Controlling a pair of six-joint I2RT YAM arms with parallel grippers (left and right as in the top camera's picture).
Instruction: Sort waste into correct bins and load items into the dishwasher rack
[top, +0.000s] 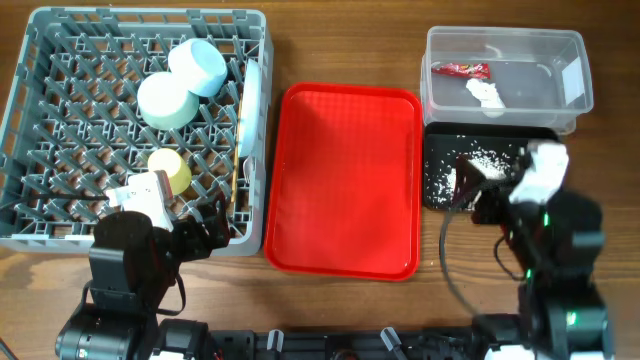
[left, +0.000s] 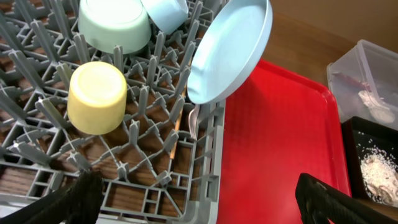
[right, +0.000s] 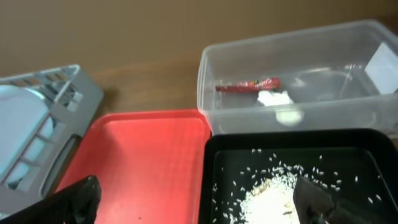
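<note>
Two arms raised: left gripper (left: 196, 185) released over rack (left: 210, 155) corner, right gripper (right: 196, 186) released over black tray (right: 214, 148)

The widest open lane runs over the red tray (top: 345, 180) in the middle of the overhead frame, flat and low between the rack (top: 20, 120) at left and the two bins at right. In the rack's middle, the green bowl (top: 163, 100), blue bowl (top: 197, 66) and yellow cup (top: 170, 170) block entry. The plate (top: 250, 105) stands on edge along its right wall, closing that side. The rack's left cells show only pegs. At right, the clear tub (top: 430, 50) rises higher than the shallow black tray (top: 427, 160), which is reachable from above.
</note>
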